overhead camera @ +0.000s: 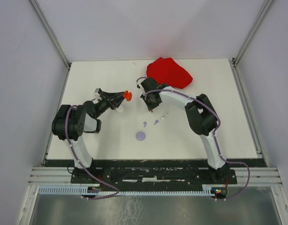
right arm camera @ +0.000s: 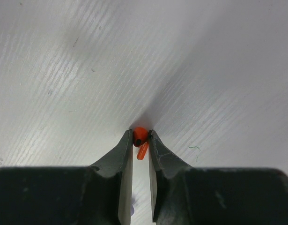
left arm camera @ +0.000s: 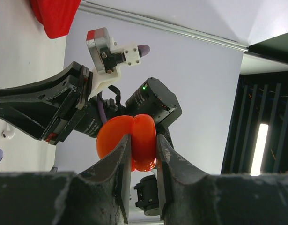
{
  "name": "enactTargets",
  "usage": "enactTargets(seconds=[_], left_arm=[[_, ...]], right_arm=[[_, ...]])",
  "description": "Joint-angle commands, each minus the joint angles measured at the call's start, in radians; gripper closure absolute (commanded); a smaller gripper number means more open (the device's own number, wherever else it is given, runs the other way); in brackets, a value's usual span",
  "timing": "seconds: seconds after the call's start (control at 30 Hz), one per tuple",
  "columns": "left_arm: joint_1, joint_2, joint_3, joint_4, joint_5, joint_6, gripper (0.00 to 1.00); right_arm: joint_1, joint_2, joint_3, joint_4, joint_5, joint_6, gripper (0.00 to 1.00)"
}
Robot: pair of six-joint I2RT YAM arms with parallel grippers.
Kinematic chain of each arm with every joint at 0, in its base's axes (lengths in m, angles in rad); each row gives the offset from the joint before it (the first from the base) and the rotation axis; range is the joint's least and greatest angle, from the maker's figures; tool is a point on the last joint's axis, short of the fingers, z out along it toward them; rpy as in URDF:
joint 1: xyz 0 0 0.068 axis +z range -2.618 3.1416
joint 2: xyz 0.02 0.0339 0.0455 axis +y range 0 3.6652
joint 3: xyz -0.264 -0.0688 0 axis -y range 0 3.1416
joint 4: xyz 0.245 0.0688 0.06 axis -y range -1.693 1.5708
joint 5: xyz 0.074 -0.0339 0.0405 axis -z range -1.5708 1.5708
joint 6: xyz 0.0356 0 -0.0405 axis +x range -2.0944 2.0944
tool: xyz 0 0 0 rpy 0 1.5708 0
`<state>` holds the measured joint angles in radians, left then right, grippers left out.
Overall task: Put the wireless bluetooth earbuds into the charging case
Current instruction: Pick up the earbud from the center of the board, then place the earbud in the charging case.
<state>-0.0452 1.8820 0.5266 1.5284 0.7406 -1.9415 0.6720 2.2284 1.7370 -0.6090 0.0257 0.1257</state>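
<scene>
**Red-orange stemmed plastic earbud (right arm camera: 140,139) pinched by the right gripper (right arm camera: 140,134); matching charging case (left arm camera: 116,133) clamped by the left gripper (left arm camera: 143,138)**

The right gripper's jaws are clenched on the rounded head of the tiny earbud, and its short stem hangs down in the narrow slot between the two dark fingers. The fingertips are right down at the white tabletop (right arm camera: 64,70), where a soft shadow gathers around them. Whether the earbud rests on the surface or sits just clear of it cannot be told. From above, this gripper points down at the table just in front of a crumpled bright red cloth (overhead camera: 169,72) that lies at the far edge.

The left gripper is clamped tight on the glossy red-orange charging case, squeezing it from both sides. The case shows as two swollen rounded lobes side by side, and it bulges out above the fingertips. It is held up off the table, out in front of the left arm, near the right gripper but apart from it.

Four more pieces lie loose on the table, on the arm-base side of the right gripper. Two small lilac plastic earbuds (overhead camera: 144,124) (overhead camera: 156,122) sit near one another, and two small white plastic earbuds lie just beyond them towards the right arm. A flat round lilac case (overhead camera: 141,136), coin-like, lies nearer the arm bases, apart from all four.
</scene>
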Motion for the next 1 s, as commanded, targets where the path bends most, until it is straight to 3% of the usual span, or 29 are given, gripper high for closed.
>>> enactTargets(seconds=[0.0,0.23,0.57,0.87,0.97], left_arm=[[0.005,-0.033,-0.009,0.201,0.016,0.007,0.97],[-0.014,-0.008,-0.020,0.200,0.011,0.016,0.97],[-0.128,0.085,0.032,0.201,-0.038,0.001,0.97],[-0.195,0.128,0.115,0.201,-0.069,-0.042,0.97],[-0.212,0.126,0.132,0.201,-0.079,-0.054,0.97]], right_arm=[[-0.006,-0.021,0.028,0.009,0.019,-0.014,0.91],[-0.022,-0.236,-0.116,0.229,0.043,-0.029,0.96],[-0.028,-0.600,-0.444,0.678,-0.056,-0.049,0.98],[-0.029,-0.744,-0.826,1.334,-0.259,-0.135,1.00],[-0.029,-0.741,-0.889,1.455,-0.273,-0.144,1.00]])
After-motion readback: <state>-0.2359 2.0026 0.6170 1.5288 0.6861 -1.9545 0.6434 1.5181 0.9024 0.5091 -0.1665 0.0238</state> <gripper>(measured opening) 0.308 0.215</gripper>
